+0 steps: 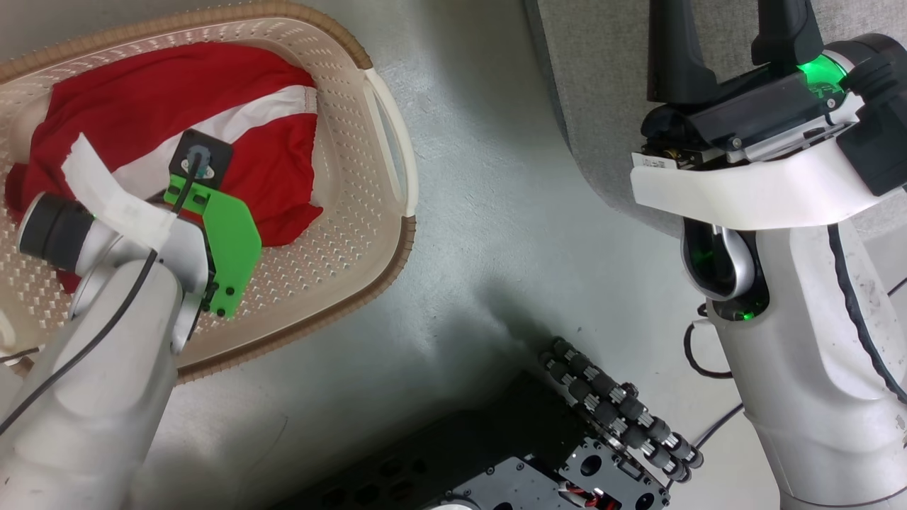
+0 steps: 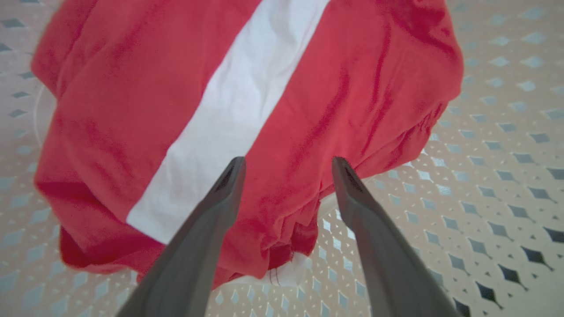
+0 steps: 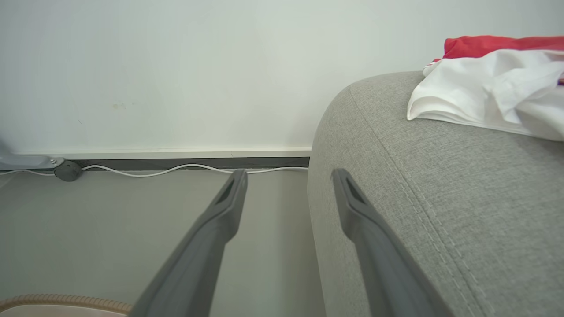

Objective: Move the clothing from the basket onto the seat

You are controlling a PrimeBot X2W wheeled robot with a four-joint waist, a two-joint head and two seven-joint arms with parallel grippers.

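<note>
Left gripper (image 2: 286, 166), jaws released and aimed at the red garment (image 2: 361, 88) in the basket (image 2: 493, 176), should sink into bunched fabric before clenching; right gripper (image 3: 288, 176) also released.

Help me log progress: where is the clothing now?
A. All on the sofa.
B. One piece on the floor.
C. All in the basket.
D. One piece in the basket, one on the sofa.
D: a striped red garment lies in the basket, and a second red and white garment lies on the grey sofa.
</note>
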